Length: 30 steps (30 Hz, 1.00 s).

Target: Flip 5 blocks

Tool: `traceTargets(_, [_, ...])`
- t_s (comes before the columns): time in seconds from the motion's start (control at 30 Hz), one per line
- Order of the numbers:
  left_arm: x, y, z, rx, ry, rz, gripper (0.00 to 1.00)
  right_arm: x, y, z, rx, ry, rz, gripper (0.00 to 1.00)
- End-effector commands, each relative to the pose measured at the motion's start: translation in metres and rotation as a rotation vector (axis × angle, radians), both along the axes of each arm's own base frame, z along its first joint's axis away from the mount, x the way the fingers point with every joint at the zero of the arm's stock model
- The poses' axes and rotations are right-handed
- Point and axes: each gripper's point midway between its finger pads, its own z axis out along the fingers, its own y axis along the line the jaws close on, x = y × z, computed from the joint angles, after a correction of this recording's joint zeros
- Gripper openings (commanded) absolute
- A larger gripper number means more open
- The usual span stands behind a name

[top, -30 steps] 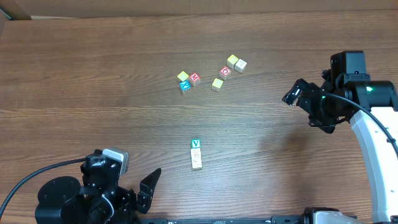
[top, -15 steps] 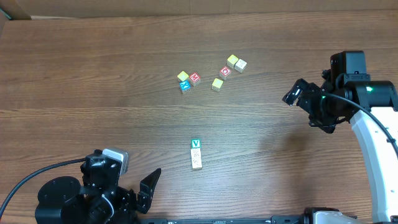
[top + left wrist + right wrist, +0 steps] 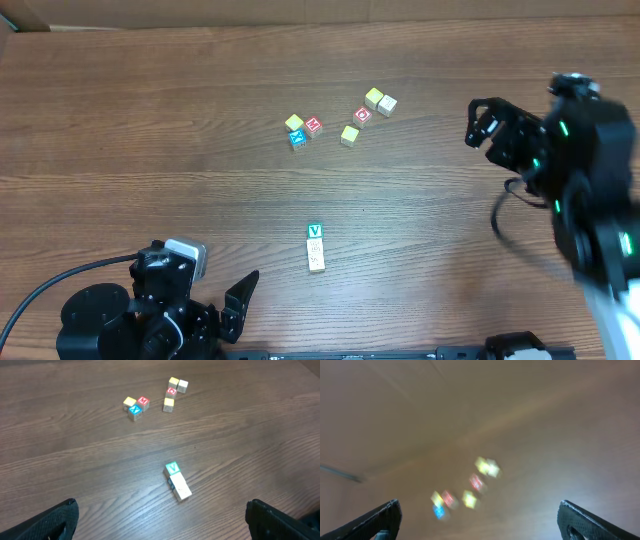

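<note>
Lower left of the overhead frame, the left fingers [image 3: 57,519] are spread wide with nothing between them, high above the near edge of the counter [image 3: 120,150]. Danger number one, I'd say: these blocks [image 3: 297,139] are tiny and crowded. Upper middle, the trio of yellow, red M [image 3: 314,125] and blue sit touching. A wide approach could shove two neighbours while pinching one, and then nobody knows which ones got flipped.

Just below centre, the green V block [image 3: 315,232] heads a short row, pressed end to end with the pale blocks [image 3: 317,262]. Grab that V carelessly and the whole row may skid or lift together. Right of the trio, the four around the red O [image 3: 363,115] are just as tight.

Far right, the right fingers [image 3: 487,124] are also released and empty. That arm shows smeared, and in its wrist view the blocks are only coloured smudges. A descent aimed off such a view could miss or scatter the cluster, I reckon. Losing count of five is the other trap.

Now the blocks themselves, left to right. They're pale wooden cubes:
- **Trio:** printed tops in yellow, red and blue.
- **Row:** a crisp green V face, then a blue-printed side, then bare pale wood.
- **Right group:** yellow, red and plain pale tops.

All lie flat on the wood-grain counter, well apart from both arms.
</note>
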Motion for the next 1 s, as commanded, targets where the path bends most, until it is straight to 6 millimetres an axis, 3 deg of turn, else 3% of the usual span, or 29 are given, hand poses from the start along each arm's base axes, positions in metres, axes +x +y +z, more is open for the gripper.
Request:
traceTargets(0.0, [-0.002, 0.001, 0.003, 0.01, -0.019, 0.003, 1.0, -0.024, -0.015, 0.002, -0.02, -0.13, -0.06, 1.0])
traceTargets(0.17, [-0.002, 0.001, 0.003, 0.01, -0.019, 0.003, 1.0, -0.053, -0.017, -0.019, 0.02, -0.32, -0.052, 1.0])
traceTargets(0.33, [-0.002, 0.001, 0.003, 0.01, -0.019, 0.003, 1.0, -0.07, -0.015, -0.074, 0.049, -0.434, -0.03, 1.0])
traceTargets(0.53, [-0.002, 0.001, 0.003, 0.01, -0.019, 0.003, 1.0, -0.073, -0.008, -0.126, 0.075, -0.518, 0.025, 1.0])
traceTargets(0.7, [-0.002, 0.001, 0.003, 0.01, -0.019, 0.003, 1.0, -0.072, -0.012, -0.144, 0.059, -0.526, 0.015, 1.0])
traceTargets(0.97, [-0.002, 0.001, 0.003, 0.01, -0.019, 0.003, 1.0, -0.074, -0.003, -0.163, -0.143, -0.52, 0.126, 1.0])
